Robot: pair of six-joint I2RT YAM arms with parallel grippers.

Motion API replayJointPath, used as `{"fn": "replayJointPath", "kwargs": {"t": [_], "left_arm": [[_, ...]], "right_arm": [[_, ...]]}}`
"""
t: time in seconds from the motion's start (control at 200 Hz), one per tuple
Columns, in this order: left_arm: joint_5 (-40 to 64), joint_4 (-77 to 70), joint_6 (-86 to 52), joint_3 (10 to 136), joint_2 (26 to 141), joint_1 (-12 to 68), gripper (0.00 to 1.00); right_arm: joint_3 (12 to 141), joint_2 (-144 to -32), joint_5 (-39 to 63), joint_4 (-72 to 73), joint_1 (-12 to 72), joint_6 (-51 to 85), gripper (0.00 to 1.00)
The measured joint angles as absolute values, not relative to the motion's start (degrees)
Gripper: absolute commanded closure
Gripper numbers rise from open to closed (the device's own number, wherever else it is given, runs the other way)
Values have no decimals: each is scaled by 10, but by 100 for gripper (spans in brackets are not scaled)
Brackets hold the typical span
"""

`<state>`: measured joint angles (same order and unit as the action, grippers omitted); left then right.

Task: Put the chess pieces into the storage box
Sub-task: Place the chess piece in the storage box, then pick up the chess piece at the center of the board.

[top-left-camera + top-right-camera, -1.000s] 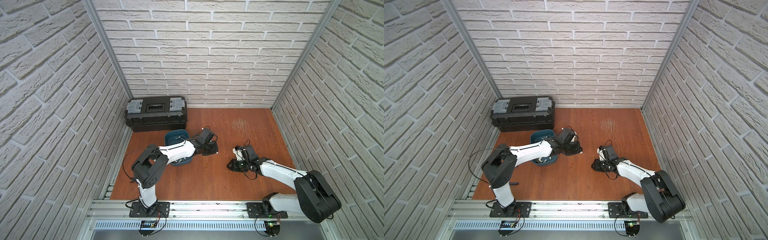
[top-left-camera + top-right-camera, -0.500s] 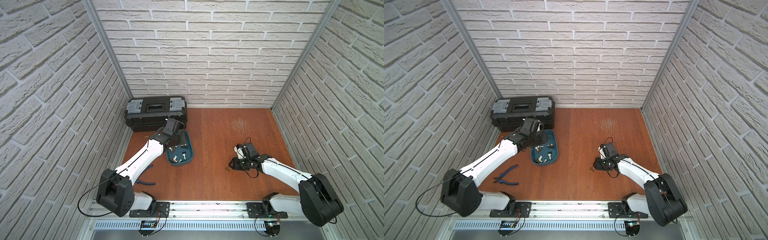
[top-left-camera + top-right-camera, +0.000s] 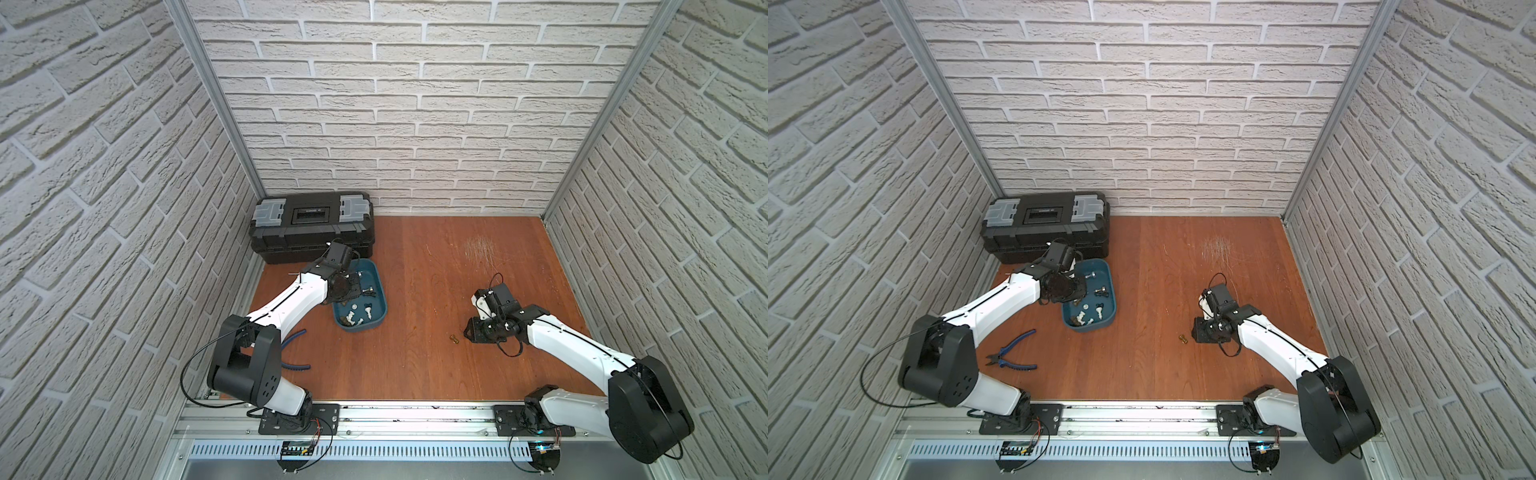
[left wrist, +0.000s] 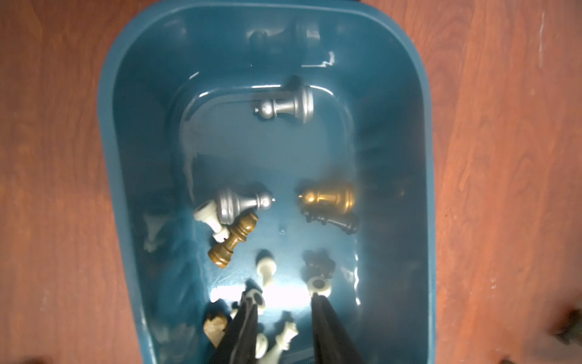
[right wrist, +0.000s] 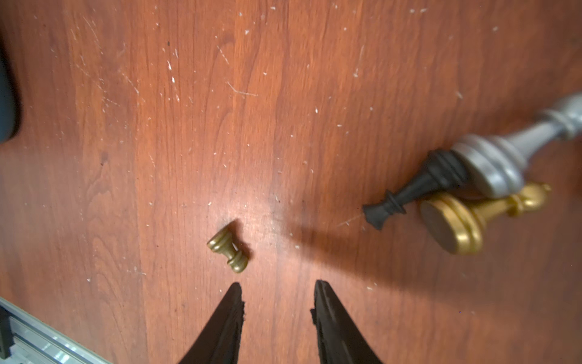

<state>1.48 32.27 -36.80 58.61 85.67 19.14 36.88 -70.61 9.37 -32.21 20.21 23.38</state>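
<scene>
My left gripper hangs spread inside the blue box, pinching nothing. The chess pieces there mostly lie on their sides, pointing every which way: two silver pawns, one gold, one brown, two black, and several small white ones too blurred to count. My right gripper is spread and empty too, above the wooden table. Four more pieces lie flat there: a small bronze piece slanted just ahead of my fingertips, and, well apart from it, a touching heap of one black piece, one silver piece and one gold piece.
</scene>
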Motion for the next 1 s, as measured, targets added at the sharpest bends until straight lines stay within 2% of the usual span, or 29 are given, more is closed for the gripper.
{"fn": "replayJointPath", "kwargs": {"t": [0.675,1.0], "left_arm": [[26,395,-374,583,748,194,62],[30,419,-393,555,731,203,63]], "right_arm": [[463,-738,98,-384,224,205,59],[461,-750,101,-390,237,201,59]]}}
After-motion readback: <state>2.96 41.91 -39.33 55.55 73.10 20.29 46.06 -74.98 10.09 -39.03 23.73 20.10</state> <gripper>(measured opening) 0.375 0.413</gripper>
